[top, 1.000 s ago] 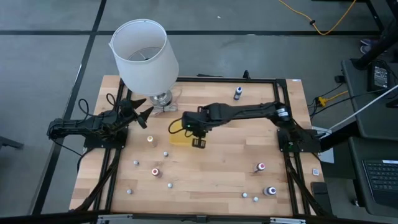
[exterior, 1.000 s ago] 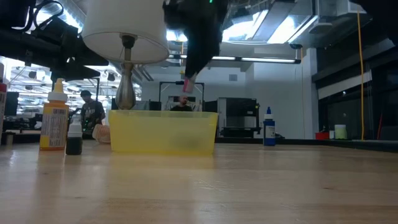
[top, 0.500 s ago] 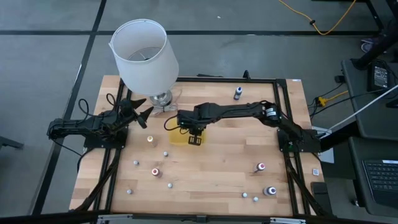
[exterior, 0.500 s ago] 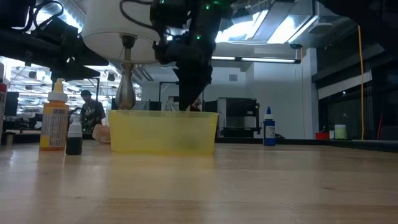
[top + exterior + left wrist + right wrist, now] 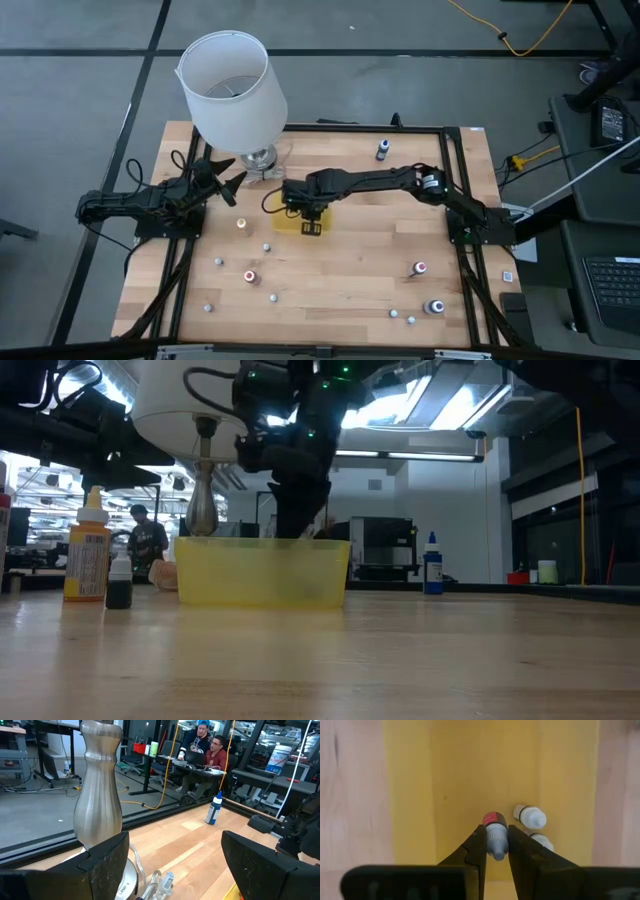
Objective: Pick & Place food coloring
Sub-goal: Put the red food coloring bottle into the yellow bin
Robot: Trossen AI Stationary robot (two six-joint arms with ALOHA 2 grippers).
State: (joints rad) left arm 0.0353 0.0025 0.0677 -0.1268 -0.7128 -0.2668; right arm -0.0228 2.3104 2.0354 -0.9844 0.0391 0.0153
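Note:
My right gripper (image 5: 301,206) reaches down over the flat yellow tray (image 5: 289,224) and is shut on one small food coloring bottle (image 5: 494,840), greyish with a red band. In the low view its fingers (image 5: 297,528) dip to the rim of the tray (image 5: 262,572). Two white bottles (image 5: 530,816) (image 5: 543,841) lie on the tray floor. Several more bottles stand about the table, such as one (image 5: 250,275) at the near left and one (image 5: 420,268) at the near right. My left gripper (image 5: 226,181) waits open at the left, beside the lamp's metal foot (image 5: 100,785). My right gripper pinches the bottle's sides (image 5: 490,838) between its two fingers. The fingers come steeply from above, pointing down into the tray. The bottle's red-banded end (image 5: 493,818) faces the tray floor. It hangs in the hold over the tray's inside, beside the two white bottles.
The big white lampshade (image 5: 232,88) stands at the far left of the table. A blue-capped bottle (image 5: 382,150) stands at the far edge. In the low view a tall orange bottle (image 5: 88,555) and a small dark one (image 5: 119,582) stand left of the tray. People sit beyond the table.
My right gripper has come down with the bottle toward the yellow tray and a little toward the table's left. A second ago the bottle showed well above the tray's rim in the low view; now the fingers reach down to the rim.

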